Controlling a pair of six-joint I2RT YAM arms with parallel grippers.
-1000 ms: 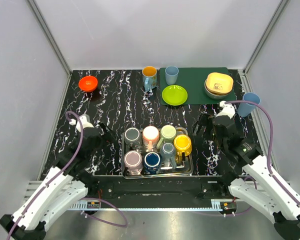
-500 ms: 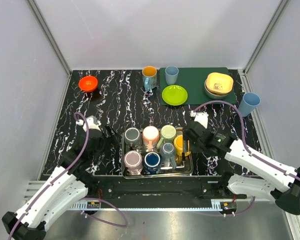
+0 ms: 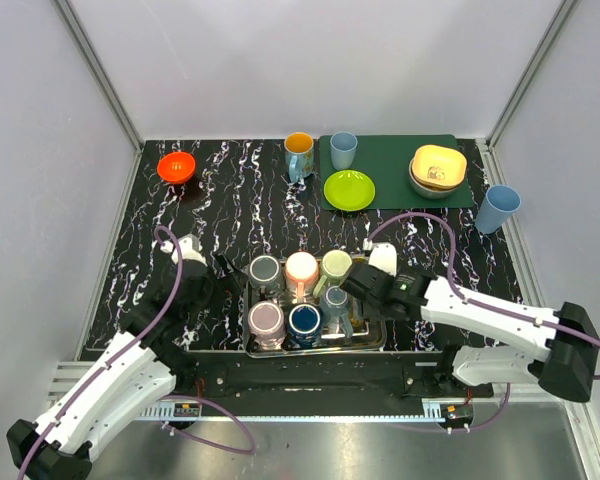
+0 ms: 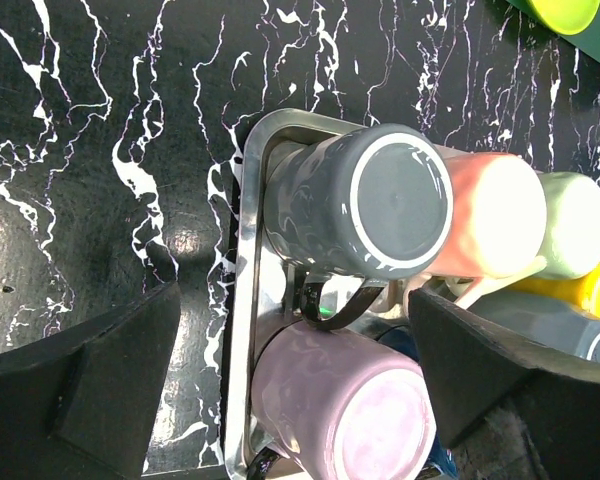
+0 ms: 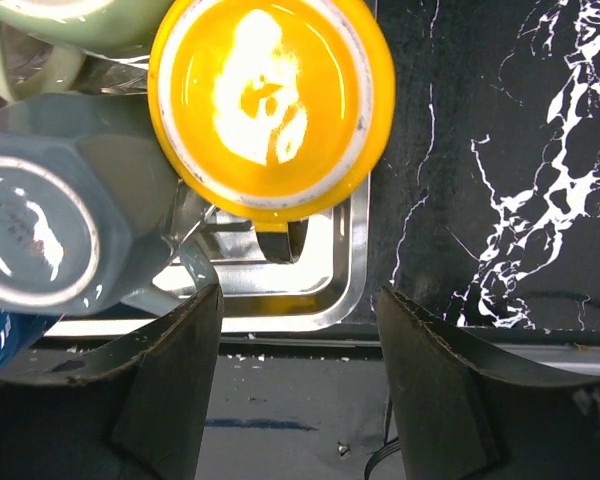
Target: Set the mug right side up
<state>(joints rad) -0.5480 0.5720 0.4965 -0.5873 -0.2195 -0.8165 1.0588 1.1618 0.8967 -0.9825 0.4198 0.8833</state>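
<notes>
A steel tray (image 3: 375, 340) holds several mugs, all bottom up. My right gripper (image 5: 298, 300) is open just above the yellow mug (image 5: 271, 105), its fingers either side of the mug's handle (image 5: 280, 240) at the tray's right end. In the top view that gripper (image 3: 360, 290) hides the yellow mug. My left gripper (image 4: 292, 300) is open and empty over the tray's left rim, near the grey mug (image 4: 365, 200) and the lilac mug (image 4: 345, 400). In the top view it (image 3: 218, 276) sits just left of the tray.
Peach (image 3: 301, 268), pale green (image 3: 336, 264), slate (image 3: 334, 298) and dark blue (image 3: 304, 320) mugs fill the tray. At the back are an orange bowl (image 3: 176, 166), an upright mug (image 3: 299, 152), a green mat (image 3: 400, 150) with cup, plate and bowls, and a blue cup (image 3: 500, 208).
My right arm has swung left from the table's right side to over the yellow mug in the tray. My left gripper has edged right, up to the tray's left rim.
</notes>
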